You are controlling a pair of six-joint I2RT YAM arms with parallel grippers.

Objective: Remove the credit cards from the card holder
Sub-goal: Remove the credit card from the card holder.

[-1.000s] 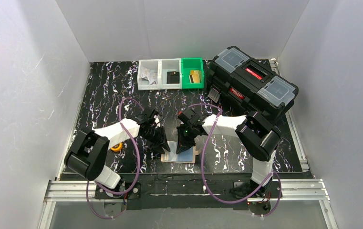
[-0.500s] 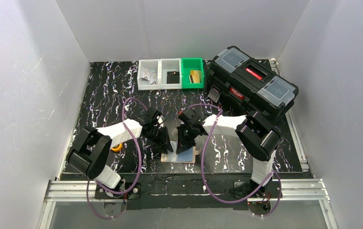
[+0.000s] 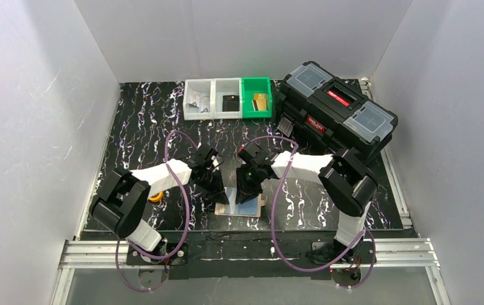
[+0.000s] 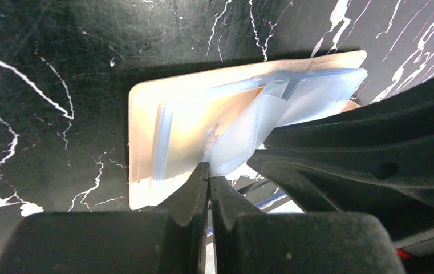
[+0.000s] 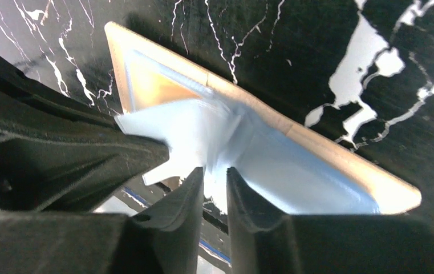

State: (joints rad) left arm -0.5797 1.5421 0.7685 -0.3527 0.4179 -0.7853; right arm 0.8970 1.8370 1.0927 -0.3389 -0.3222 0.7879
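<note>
The card holder (image 3: 254,208) lies open on the black marbled table between both arms, cream outside (image 4: 143,114), its beige rim (image 5: 340,165) showing. A tan-gold credit card (image 4: 217,111) sits in a clear pocket inside it. A pale blue flap (image 4: 243,131) stands up from the holder's middle. Whether the flap is a card or a sleeve is unclear. My left gripper (image 3: 221,198) is shut, its tips (image 4: 209,171) pinching the flap's lower edge. From the other side my right gripper (image 3: 247,194) stands slightly open, its tips (image 5: 214,171) at the flap (image 5: 203,131).
A large black toolbox (image 3: 338,108) stands at the back right. Two white bins (image 3: 199,98) and a green bin (image 3: 256,97) line the back edge. A small yellow-orange object (image 3: 155,196) lies beside the left arm. White walls close in on three sides.
My left gripper moved slightly at the holder and closed on the flap's edge. My right gripper's jaws parted a little. The holder stayed put.
</note>
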